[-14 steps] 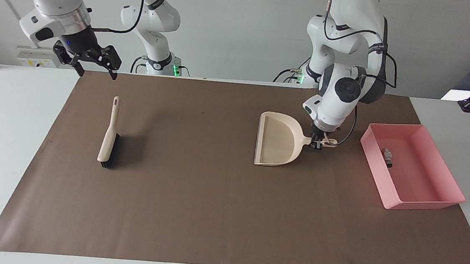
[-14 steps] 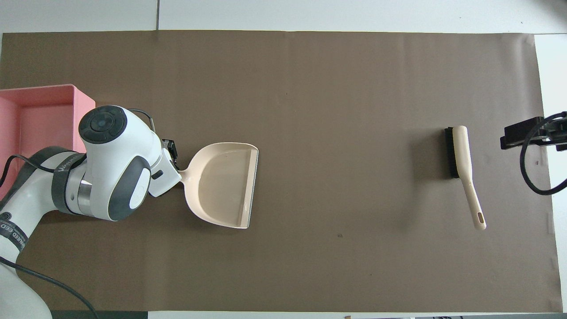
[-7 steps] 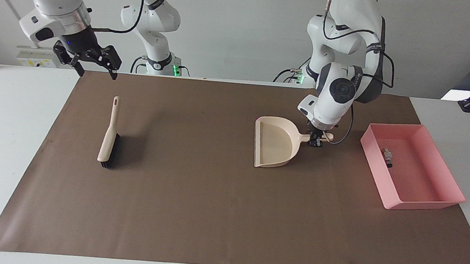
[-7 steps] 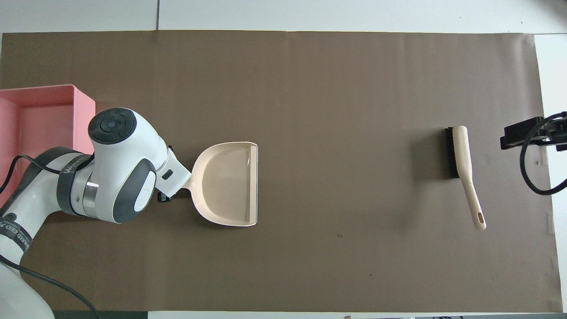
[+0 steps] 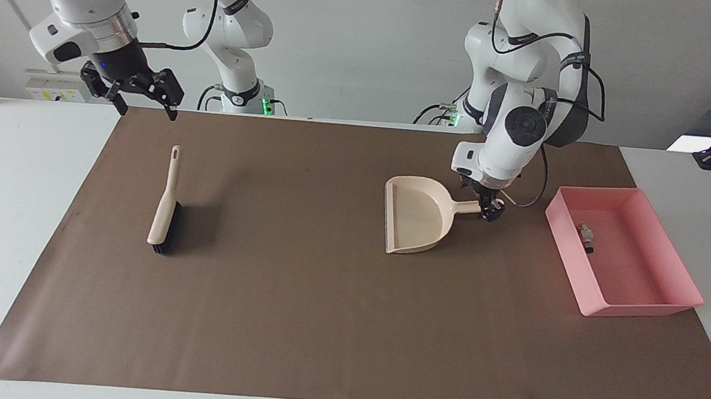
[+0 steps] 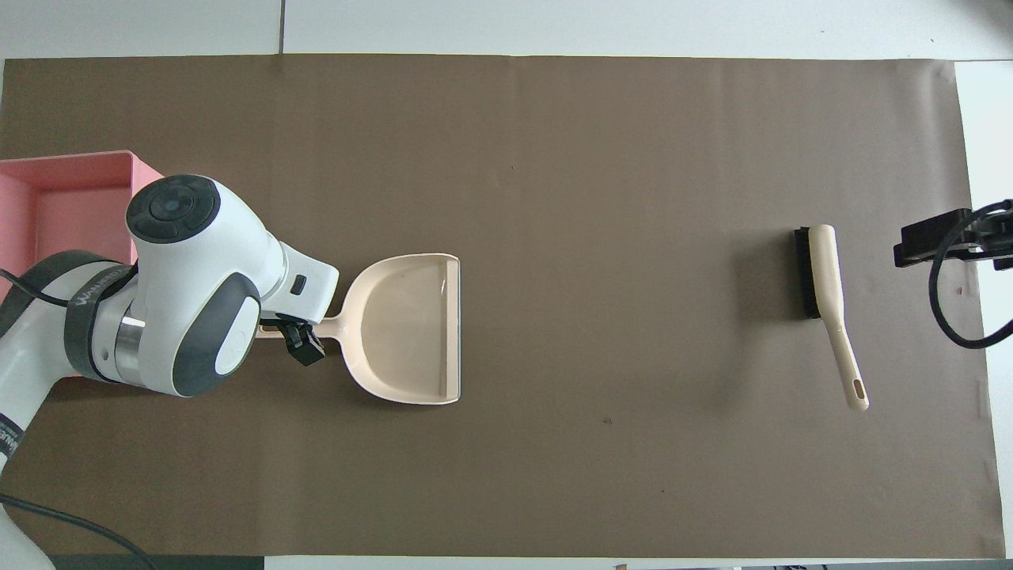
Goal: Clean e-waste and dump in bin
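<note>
The e-waste [image 5: 586, 235], a tiny cluster of small parts, lies inside the pink bin [image 5: 651, 306] at the left arm's end of the mat. In the overhead view my left arm hides it, and only part of the bin [image 6: 79, 168] shows. The beige dustpan [image 5: 414, 215] rests flat on the mat beside the bin and looks empty [image 6: 407, 328]. My left gripper [image 5: 488, 208] is open, low over the dustpan's handle with a finger on either side. My right gripper [image 5: 146, 104] is open and empty, waiting in the air over the right arm's end of the mat.
A beige hand brush [image 5: 164, 207] with black bristles lies on the brown mat [image 5: 295, 321] toward the right arm's end, also seen in the overhead view [image 6: 827, 297]. White table surrounds the mat.
The left gripper swung the dustpan a little and set it flat. It then let go of the handle and rose a little. The right arm has not moved.
</note>
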Motion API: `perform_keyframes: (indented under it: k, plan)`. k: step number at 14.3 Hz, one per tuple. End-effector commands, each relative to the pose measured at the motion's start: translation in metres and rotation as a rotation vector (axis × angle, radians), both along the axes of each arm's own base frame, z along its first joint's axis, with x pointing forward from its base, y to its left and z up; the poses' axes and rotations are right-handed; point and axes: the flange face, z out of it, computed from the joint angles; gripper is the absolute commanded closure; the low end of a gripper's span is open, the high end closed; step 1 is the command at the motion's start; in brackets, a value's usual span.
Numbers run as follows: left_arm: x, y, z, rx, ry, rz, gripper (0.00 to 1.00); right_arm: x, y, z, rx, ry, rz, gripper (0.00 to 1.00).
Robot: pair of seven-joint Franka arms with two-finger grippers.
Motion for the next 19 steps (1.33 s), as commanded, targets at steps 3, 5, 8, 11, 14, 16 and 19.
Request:
perform_keyframes:
  k: [3,5,8,11,14,16,19]
  plan:
    - [0.013,0.029,0.025,0.127,-0.025,0.578,0.02,-0.004,-0.004,-0.001,0.008,-0.009,0.007,0.0]
    - [0.024,0.039,0.035,0.136,-0.047,0.692,0.02,-0.004,-0.003,-0.001,0.008,-0.012,0.008,0.0]
    - [0.046,0.085,0.062,0.15,-0.05,0.819,0.02,-0.005,-0.004,0.0,0.008,-0.009,0.007,0.0]
    - [0.061,0.149,0.093,0.133,-0.06,0.937,0.02,-0.005,-0.006,0.0,0.008,-0.01,0.004,0.0]
    - [0.063,0.185,0.125,0.124,-0.069,1.001,0.02,-0.005,-0.005,0.0,0.009,-0.01,0.005,0.0]
    - [0.063,0.207,0.154,0.126,-0.069,1.041,0.02,-0.005,-0.005,0.0,0.009,-0.01,0.005,0.0]
    - [0.059,0.234,0.183,0.107,-0.094,1.091,0.02,-0.005,-0.005,0.0,0.009,-0.01,0.005,0.0]
